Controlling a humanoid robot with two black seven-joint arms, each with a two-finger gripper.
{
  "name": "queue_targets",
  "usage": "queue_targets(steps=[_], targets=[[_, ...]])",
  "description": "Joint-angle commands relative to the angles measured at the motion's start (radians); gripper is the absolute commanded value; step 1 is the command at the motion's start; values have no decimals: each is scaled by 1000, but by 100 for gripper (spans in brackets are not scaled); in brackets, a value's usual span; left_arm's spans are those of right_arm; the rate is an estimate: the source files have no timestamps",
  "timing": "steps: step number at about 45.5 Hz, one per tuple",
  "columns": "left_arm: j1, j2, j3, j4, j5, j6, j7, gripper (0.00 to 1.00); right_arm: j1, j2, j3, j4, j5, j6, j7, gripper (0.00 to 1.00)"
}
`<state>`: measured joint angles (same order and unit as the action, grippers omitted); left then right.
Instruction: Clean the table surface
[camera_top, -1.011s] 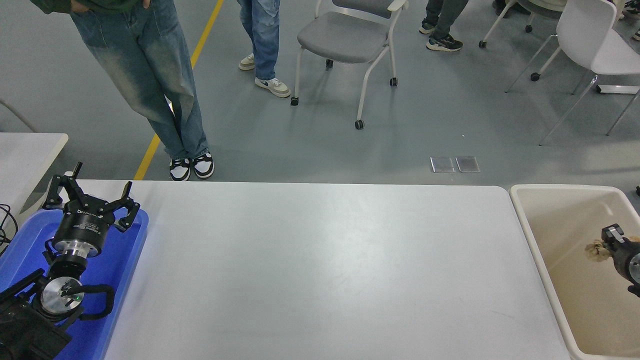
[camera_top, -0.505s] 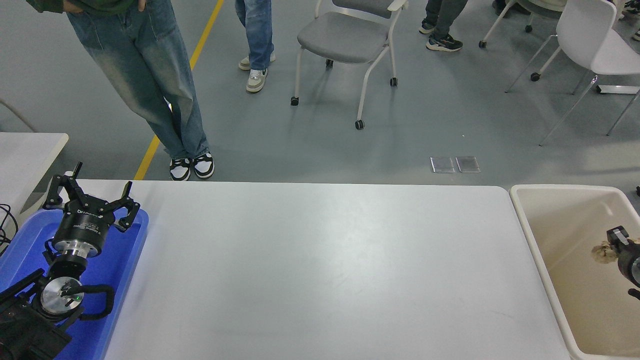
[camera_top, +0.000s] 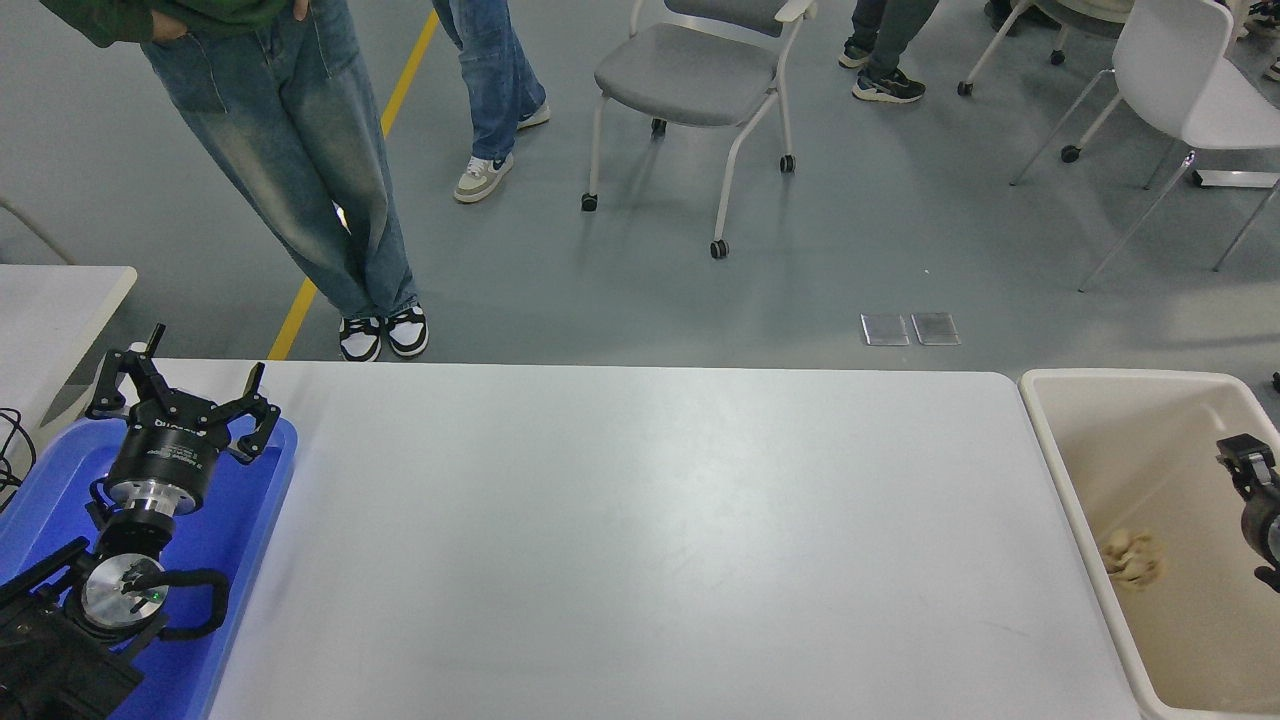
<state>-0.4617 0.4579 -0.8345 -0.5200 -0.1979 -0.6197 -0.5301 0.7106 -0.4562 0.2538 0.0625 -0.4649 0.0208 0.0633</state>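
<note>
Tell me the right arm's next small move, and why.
Probably draw the right gripper back out of the beige plastic bin: the crumpled tan wad is falling into the bin apart from it, and the white rectangular tabletop shows no litter.
</note>
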Motion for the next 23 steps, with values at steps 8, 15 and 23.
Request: queue_targets(steps=[8,15,23], targets=[[0,1,0,0,-1,0,-1,100,16,-1,10,2,172,14,0,100],[0,1,0,0,0,0,-1,100,69,1,16,2,285,21,-4,100],[0,-1,0,0,0,0,-1,100,93,-24,57,25,419,88,-4,100]])
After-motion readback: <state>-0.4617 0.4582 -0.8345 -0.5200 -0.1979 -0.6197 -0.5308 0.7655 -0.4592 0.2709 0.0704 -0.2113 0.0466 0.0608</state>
